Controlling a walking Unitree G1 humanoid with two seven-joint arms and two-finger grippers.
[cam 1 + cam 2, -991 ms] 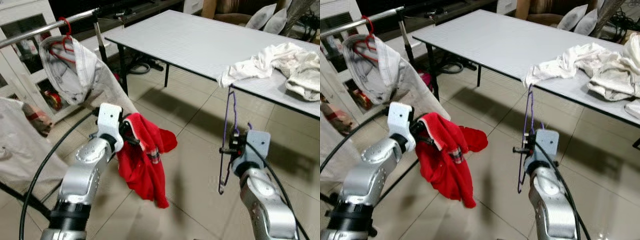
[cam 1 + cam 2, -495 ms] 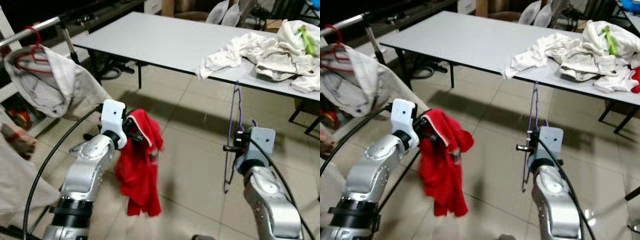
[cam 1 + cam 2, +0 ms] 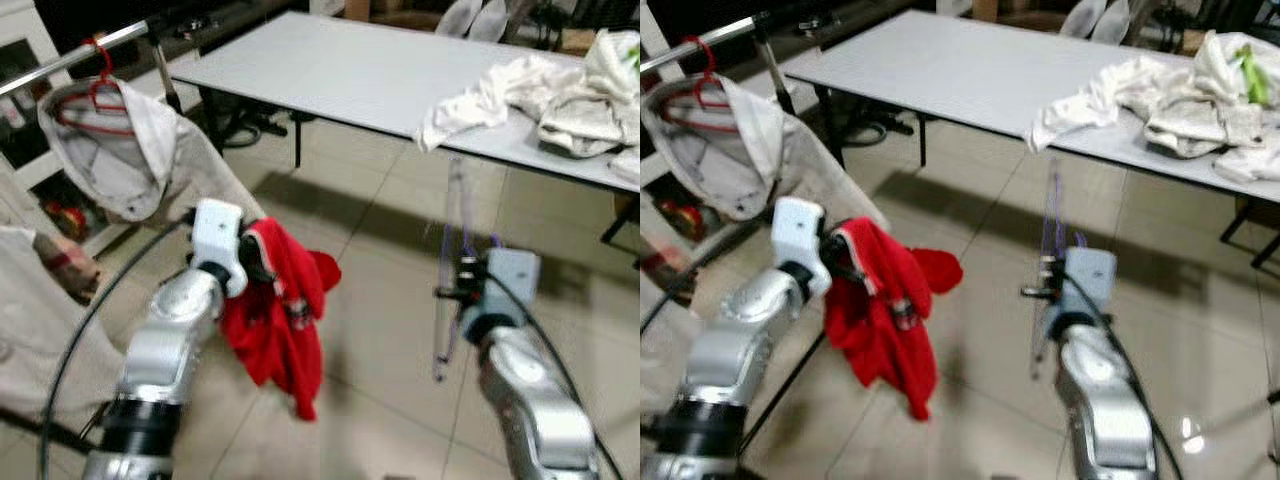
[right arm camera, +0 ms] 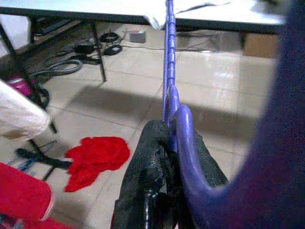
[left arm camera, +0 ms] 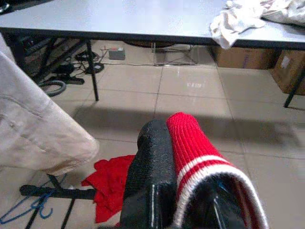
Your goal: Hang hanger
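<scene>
Purple hanger (image 3: 449, 290) stands upright in the right pincer (image 3: 462, 292), fingers clamped on it, forearm raised above the tiled floor (image 3: 380, 250). Left pincer (image 3: 248, 262), arm bent up, grips a red sweater (image 3: 280, 315) beside the clothes rail (image 3: 75, 60).

hanger (image 3: 452, 262): purple, thin plastic – held upright, edge-on to the head camera, so it reads as a near-vertical line; blurred in both eye views
grip: right gripper (image 4: 167, 143) clamped on it partway down, black fingers (image 4: 151, 157) closed on the bar; hook curve sits right at the fingertips in the right wrist view
extent: one end rises above the gripper toward the table (image 3: 330, 70) edge, the other hangs below it over the floor tiles
contact: touches nothing but the gripper – clear of table and floor
rail (image 3: 70, 58): metal bar at far left, well apart from the hanger; a red hanger (image 3: 100, 95) with a pale garment already hangs on it
</scene>
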